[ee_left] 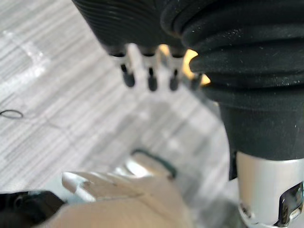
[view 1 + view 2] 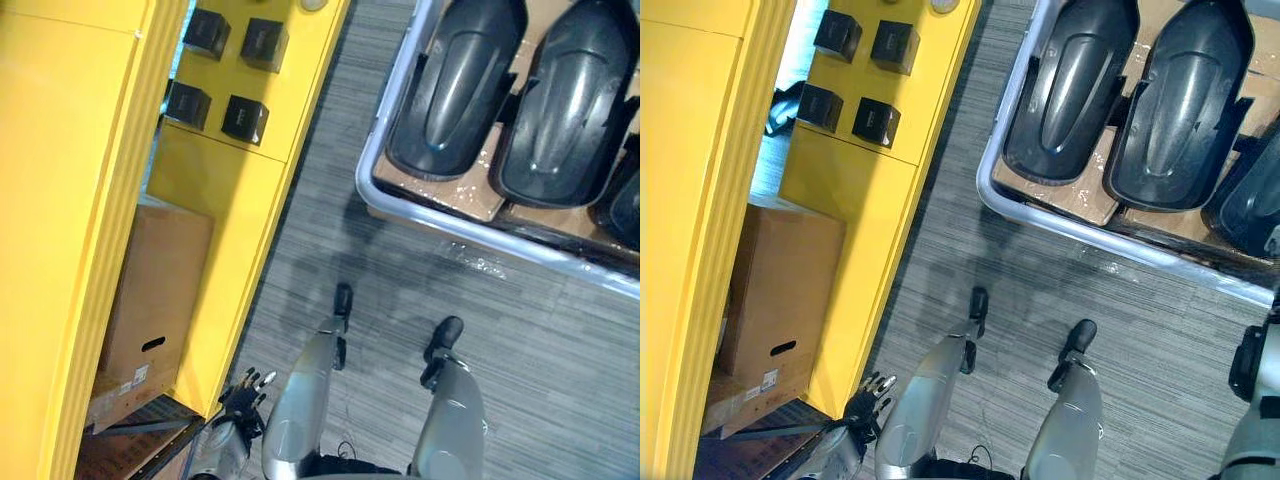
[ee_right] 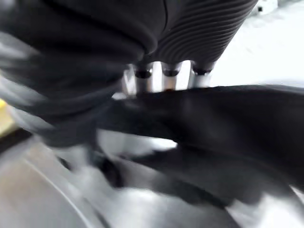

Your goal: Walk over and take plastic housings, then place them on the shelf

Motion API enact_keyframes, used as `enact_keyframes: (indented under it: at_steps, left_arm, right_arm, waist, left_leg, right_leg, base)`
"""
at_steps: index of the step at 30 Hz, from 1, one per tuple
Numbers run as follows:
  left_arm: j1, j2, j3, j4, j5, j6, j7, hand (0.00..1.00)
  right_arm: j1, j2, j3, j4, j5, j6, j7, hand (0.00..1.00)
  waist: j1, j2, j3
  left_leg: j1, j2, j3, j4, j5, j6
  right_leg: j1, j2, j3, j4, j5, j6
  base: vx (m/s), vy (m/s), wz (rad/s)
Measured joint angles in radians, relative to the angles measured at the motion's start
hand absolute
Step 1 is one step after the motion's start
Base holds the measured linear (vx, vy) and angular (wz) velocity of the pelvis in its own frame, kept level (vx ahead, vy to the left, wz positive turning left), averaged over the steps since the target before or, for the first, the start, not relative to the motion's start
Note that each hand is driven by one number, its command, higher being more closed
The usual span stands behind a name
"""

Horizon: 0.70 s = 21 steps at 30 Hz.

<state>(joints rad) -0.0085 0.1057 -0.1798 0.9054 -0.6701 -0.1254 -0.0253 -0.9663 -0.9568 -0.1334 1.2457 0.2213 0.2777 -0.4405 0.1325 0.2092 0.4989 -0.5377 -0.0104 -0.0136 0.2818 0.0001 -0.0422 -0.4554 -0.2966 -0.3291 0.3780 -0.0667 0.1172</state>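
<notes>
Several dark grey plastic housings lie dome-up on cardboard in a light grey cart [image 2: 450, 226] ahead on the right: one [image 2: 455, 85], a second [image 2: 575, 100] beside it, and a third [image 2: 625, 205] cut off at the edge. My left hand [image 2: 243, 392] hangs low beside the yellow shelf [image 2: 240, 200], its fingers [image 1: 149, 78] straight over the floor and holding nothing. My right hand [image 3: 164, 76] is pressed close against a dark curved housing surface [image 3: 228, 114] that crosses in front of it. The right forearm [image 2: 1252, 372] shows at the lower right edge of my view.
The yellow shelf unit stands along the left, with small black boxes [image 2: 245, 118] on its upper level and a brown cardboard box [image 2: 155, 295] low inside. Grey striped carpet [image 2: 330, 200] runs between shelf and cart.
</notes>
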Motion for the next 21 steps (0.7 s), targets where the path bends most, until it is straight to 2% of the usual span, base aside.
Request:
enact_keyframes:
  at_steps: [6, 13, 18, 20, 21]
  left_arm:
    - [0.0, 0.0, 0.0, -0.003, 0.001, -0.002, -0.001, 0.0]
    - [0.009, 0.007, 0.003, -0.03, 0.0, -0.005, -0.002, 0.0]
    - [0.014, 0.015, 0.035, -0.056, -0.003, -0.012, -0.001, 0.0]
    - [0.025, 0.013, 0.044, -0.074, -0.029, -0.029, -0.001, 0.0]
    - [0.038, 0.012, 0.053, -0.094, -0.049, -0.046, -0.001, 0.0]
  right_arm:
    - [0.003, 0.033, 0.003, -0.001, -0.089, -0.075, -0.024, 1.0]
    - [0.022, 0.055, 0.056, -0.095, -0.199, -0.104, -0.033, 1.0]
    - [0.05, 0.073, 0.076, -0.259, -0.239, -0.142, -0.054, 1.0]
    - [0.074, 0.088, 0.075, -0.303, -0.246, -0.146, -0.064, 1.0]
    - [0.103, 0.106, 0.074, -0.348, -0.247, -0.146, -0.065, 1.0]
  waist:
    - [-0.006, 0.0, 0.0]
    - [-0.022, -0.011, 0.007]
    - [-0.041, -0.048, 0.031]
    - [-0.044, -0.066, 0.035]
    - [-0.05, -0.084, 0.037]
  left_leg:
    - [0.014, 0.006, 0.012, 0.003, 0.0, 0.0]
    - [0.067, 0.023, 0.021, 0.006, -0.003, -0.002]
    - [0.109, 0.042, 0.024, 0.006, -0.009, -0.01]
    - [0.124, 0.047, 0.024, 0.009, -0.014, -0.011]
    - [0.139, 0.052, 0.024, 0.016, -0.023, -0.013]
  right_leg:
    - [0.004, 0.002, 0.01, 0.008, -0.002, -0.002]
    - [0.059, 0.02, 0.017, -0.008, 0.0, -0.002]
    - [0.102, 0.039, 0.017, -0.022, -0.001, -0.004]
    - [0.119, 0.045, 0.017, -0.022, -0.001, -0.004]
    - [0.141, 0.051, 0.016, -0.026, -0.001, -0.005]
  base:
    - [0.02, -0.002, -0.06]
    - [0.0, 0.003, -0.07]
    - [-0.01, -0.008, -0.08]
    - [0.03, -0.009, -0.03]
    - [0.04, -0.002, -0.02]
